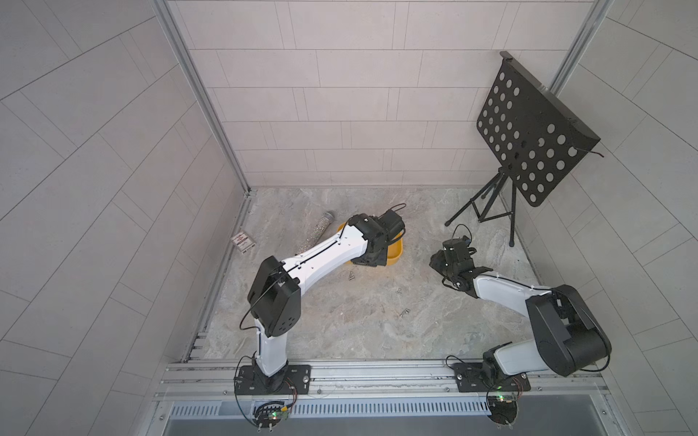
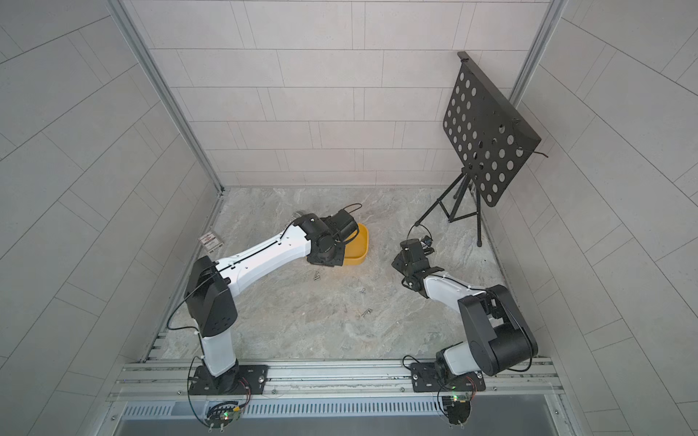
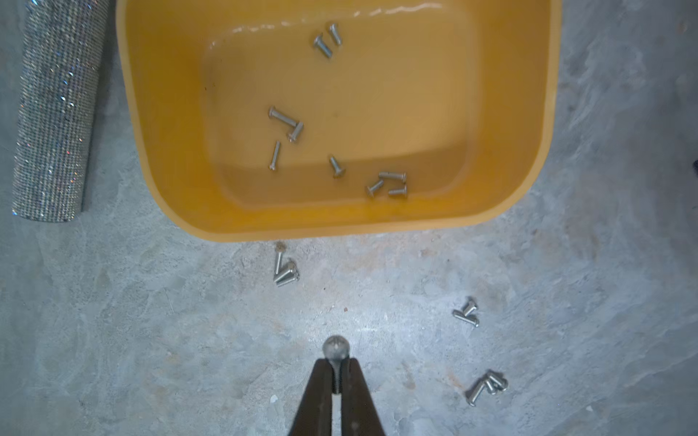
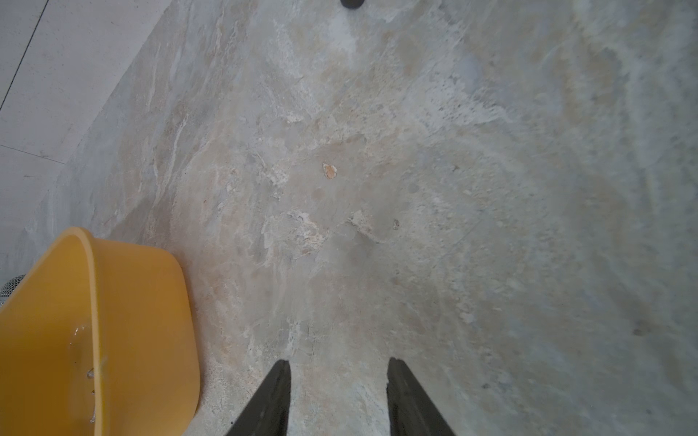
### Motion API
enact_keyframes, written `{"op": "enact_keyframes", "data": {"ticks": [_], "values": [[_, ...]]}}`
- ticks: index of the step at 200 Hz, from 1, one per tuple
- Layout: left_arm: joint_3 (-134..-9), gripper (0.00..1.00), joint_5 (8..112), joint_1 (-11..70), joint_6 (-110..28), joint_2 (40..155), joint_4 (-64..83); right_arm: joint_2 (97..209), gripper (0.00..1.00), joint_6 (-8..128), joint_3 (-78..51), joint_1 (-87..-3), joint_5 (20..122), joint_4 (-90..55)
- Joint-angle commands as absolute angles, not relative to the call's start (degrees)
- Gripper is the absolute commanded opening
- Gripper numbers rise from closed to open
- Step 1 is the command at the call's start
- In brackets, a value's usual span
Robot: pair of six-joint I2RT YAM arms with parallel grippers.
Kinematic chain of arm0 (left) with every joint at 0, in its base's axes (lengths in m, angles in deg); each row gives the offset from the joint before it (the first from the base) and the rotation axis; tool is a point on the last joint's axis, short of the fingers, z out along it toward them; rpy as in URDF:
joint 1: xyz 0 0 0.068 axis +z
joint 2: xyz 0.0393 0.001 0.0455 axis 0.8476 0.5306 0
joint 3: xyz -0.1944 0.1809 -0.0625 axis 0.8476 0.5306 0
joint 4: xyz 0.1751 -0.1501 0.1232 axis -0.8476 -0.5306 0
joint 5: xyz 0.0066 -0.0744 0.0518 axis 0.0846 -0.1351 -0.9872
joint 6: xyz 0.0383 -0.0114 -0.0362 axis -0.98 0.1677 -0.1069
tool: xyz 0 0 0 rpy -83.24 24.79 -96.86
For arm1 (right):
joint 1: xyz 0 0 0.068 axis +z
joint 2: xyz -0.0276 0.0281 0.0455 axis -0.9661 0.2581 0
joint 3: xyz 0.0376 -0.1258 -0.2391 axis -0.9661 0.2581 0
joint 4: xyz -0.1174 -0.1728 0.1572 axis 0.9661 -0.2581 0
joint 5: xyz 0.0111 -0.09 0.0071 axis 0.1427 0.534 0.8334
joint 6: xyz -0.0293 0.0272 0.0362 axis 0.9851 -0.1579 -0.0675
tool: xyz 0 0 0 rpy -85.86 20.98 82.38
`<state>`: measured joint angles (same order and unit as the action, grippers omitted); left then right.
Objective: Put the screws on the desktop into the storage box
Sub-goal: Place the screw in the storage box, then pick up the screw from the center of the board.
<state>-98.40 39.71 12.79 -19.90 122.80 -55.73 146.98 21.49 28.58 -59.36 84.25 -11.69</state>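
One screw (image 3: 335, 348) is pinched by its shaft between the tips of my left gripper (image 3: 337, 363). The jaws are all but closed, and the head pokes out front so it can fall cleanly when I let go. From the wrist view I seem to hold it just short of the near rim of the storage box (image 3: 377, 231), over the desktop (image 3: 151, 321), so I judge the carry unfinished. About ten screws (image 3: 281, 117) lie inside the box. Three small clusters wait on the marble outside it, the nearest cluster (image 3: 285, 270) close to its wall. My right gripper (image 4: 338, 364) hangs partly open and empty beside the box, out of my left arm's way.
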Motion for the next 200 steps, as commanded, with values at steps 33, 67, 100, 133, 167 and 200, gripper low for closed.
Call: {"op": "enact_keyframes", "data": {"ticks": [33,67,100,133,167,200], "values": [[-110.5,0.03,40.2,19.3,-25.3,135.0,-58.7,148.0,0.46,21.7,27.3,-59.5,84.0,-12.9],[-114.6,0.03,41.5,21.7,-26.8,142.2,-58.9,148.5,0.47,21.7,26.6,-59.5,83.6,-13.0],[-115.5,0.03,41.8,23.0,-27.6,145.6,-59.0,149.0,0.47,21.9,25.3,-59.5,83.3,-13.2],[-115.4,0.06,41.5,23.8,-28.0,146.1,-58.9,149.4,0.47,21.8,25.0,-59.5,83.1,-13.4],[-115.4,0.22,40.4,23.9,-28.3,144.6,-59.2,149.7,0.47,21.8,24.9,-59.5,83.0,-13.4],[-113.6,0.37,38.6,23.9,-28.8,139.7,-59.6,149.8,0.47,21.7,25.0,-59.5,83.0,-13.4]]}}
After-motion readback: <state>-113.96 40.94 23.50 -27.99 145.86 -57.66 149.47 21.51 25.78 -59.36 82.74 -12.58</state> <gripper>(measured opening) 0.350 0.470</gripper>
